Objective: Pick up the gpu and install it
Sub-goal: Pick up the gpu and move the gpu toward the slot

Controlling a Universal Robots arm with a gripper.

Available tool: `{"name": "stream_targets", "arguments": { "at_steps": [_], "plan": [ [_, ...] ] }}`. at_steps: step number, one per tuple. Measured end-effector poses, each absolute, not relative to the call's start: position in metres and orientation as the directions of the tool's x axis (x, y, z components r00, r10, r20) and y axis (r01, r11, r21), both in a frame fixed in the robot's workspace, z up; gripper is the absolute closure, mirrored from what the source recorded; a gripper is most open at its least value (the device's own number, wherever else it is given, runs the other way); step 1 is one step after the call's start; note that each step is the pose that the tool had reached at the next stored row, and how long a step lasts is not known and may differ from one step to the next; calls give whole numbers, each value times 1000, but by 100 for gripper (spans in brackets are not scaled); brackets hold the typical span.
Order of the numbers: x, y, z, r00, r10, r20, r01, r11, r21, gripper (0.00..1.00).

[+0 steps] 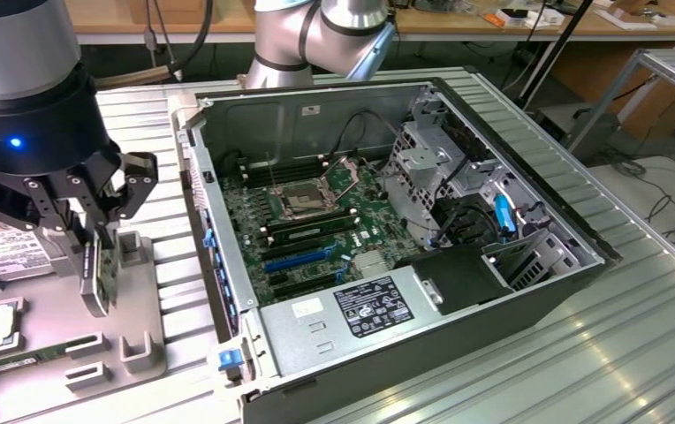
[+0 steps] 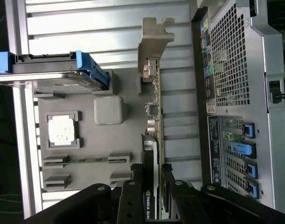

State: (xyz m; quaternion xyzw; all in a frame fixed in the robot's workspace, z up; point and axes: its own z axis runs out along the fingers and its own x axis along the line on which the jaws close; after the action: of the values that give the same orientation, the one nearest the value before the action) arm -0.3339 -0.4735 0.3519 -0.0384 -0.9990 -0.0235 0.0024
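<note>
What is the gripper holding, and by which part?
The gpu, pinched across its flat faces by the gripper near the end away from its silver bracket, standing on edge over the gray tray.

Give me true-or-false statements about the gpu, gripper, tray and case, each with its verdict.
1. The gripper is shut on the gpu. True.
2. The gpu is seated in the motherboard. False: it stands upright at the tray, outside the case.
3. The case lies open, with the motherboard exposed. True.
4. The tray's square pocket is bare. False: a CPU lies in it.
</note>
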Motion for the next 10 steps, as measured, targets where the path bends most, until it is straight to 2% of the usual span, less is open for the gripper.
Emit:
{"name": "stream_targets", "arguments": {
  "at_steps": [10],
  "plan": [
    [-334, -473, 362, -997, 77, 16, 77, 996, 46, 73]
  ]
}}
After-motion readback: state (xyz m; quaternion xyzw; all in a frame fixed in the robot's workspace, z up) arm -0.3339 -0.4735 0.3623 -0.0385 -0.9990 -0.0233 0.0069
